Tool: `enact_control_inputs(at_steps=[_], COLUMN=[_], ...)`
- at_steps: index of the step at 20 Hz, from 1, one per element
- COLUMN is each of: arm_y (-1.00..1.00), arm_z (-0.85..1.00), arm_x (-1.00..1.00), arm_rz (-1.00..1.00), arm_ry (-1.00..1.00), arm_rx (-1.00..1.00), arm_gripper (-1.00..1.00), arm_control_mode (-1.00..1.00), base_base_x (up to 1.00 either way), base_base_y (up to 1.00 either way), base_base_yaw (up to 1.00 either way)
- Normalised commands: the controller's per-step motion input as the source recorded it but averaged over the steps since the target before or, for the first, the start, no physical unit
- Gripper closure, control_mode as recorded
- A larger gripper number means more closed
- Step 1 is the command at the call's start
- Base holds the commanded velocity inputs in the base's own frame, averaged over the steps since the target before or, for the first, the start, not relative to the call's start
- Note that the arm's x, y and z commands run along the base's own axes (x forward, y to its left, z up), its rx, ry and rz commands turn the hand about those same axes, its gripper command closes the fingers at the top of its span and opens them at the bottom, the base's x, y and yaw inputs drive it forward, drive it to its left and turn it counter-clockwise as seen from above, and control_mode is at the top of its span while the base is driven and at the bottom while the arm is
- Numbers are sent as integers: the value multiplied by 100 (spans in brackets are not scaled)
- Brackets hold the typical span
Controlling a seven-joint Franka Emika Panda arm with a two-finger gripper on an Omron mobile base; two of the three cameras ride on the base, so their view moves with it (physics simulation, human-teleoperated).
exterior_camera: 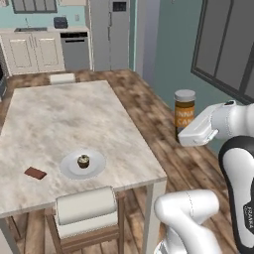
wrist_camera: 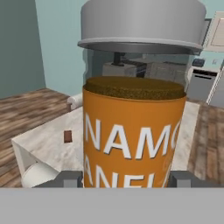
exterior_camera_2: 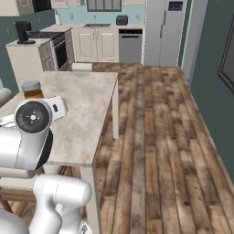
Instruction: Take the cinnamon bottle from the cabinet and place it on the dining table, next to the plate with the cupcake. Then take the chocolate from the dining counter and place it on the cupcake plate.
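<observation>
Cinnamon bottle [wrist_camera: 133,127] clamped in tool [wrist_camera: 127,179] low on its label, upright, above floor beside surface [exterior_camera: 74,119]. Rigid, smooth, likely glass: slippery; low grip suits.

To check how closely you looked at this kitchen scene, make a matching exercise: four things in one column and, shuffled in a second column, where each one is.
Things:
1. cinnamon bottle
2. cupcake
3. chocolate
4. chair

Places:
A. lying flat on the table, left of the plate
B. in the tool's grip, off to the table's right
C. tucked under the table's near edge
D. in the middle of the plate

Pairs: 1-B, 2-D, 3-A, 4-C
</observation>
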Motion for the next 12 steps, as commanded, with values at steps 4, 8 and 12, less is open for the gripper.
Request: enact_control_inputs(at_steps=[4,8,12], arm_y=[0,0,0], arm_z=[0,0,0], arm_x=[0,0,0], arm_rz=[0,0,0], arm_ry=[0,0,0], arm_rx=[0,0,0], arm_gripper=[100,100,100], arm_control_mode=[100,100,100], base_base_x=[60,72,76], base_base_y=[38,23,19], base_base_yaw=[22,23,14])
